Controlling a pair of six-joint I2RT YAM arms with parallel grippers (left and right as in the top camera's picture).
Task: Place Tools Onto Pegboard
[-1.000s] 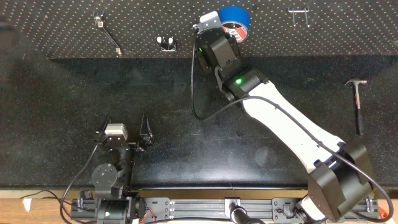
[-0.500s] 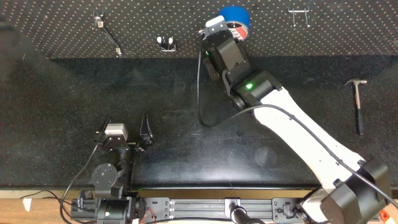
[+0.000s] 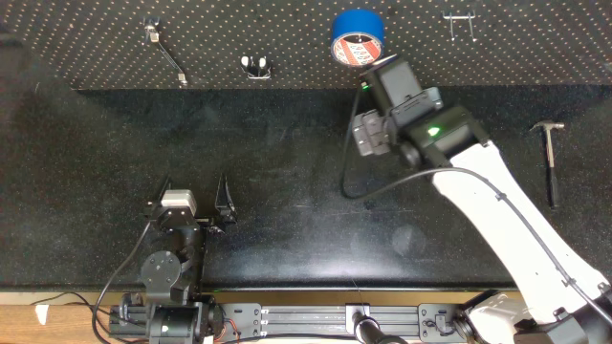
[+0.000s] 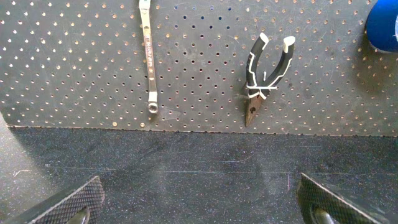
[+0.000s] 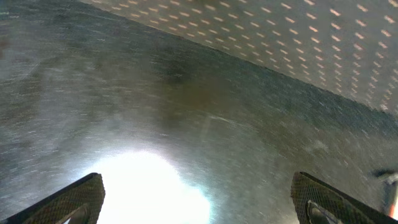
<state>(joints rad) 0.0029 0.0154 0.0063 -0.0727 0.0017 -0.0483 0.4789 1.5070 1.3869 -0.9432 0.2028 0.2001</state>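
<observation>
A blue tape roll (image 3: pixel 358 38) hangs on the pegboard (image 3: pixel 86 38), with a wrench (image 3: pixel 164 50) and black-and-white pliers (image 3: pixel 255 66) hanging to its left. In the left wrist view the wrench (image 4: pixel 148 56), pliers (image 4: pixel 264 78) and the tape's edge (image 4: pixel 382 25) appear too. A hammer (image 3: pixel 549 162) lies on the black mat at the far right. My right gripper (image 3: pixel 387 75) is just below and right of the tape, apart from it. It stands open and empty (image 5: pixel 199 205) over the mat. My left gripper (image 3: pixel 196 196) rests open near its base (image 4: pixel 199 205).
An empty double metal hook (image 3: pixel 461 23) sticks out of the pegboard, right of the tape. The black mat (image 3: pixel 287 162) covers the table between the pegboard and the arm bases.
My right arm has pulled away from the tape roll and swung right, leaving the tape hanging on the pegboard. The left arm has not moved.
</observation>
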